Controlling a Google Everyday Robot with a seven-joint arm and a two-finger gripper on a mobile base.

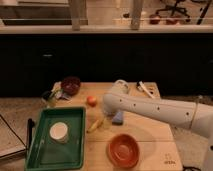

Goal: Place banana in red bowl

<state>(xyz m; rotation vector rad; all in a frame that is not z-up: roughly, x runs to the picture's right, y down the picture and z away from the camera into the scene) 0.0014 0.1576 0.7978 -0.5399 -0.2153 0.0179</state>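
Note:
The small yellow banana [95, 125] lies on the wooden table between the green tray and the red bowl. Nearer the front edge stands the shallow orange-red bowl [123, 149], with nothing in it. My white arm reaches in from the right. Its gripper [105, 118] hangs open just above the banana's right end and holds nothing.
A green tray [74, 150] with a white cup [59, 132] fills the table's left side. A dark maroon bowl [70, 85] and a glass [49, 98] stand at the back left. A round orange fruit [91, 100], a blue object [118, 118] and a white utensil [146, 89] also lie on the table.

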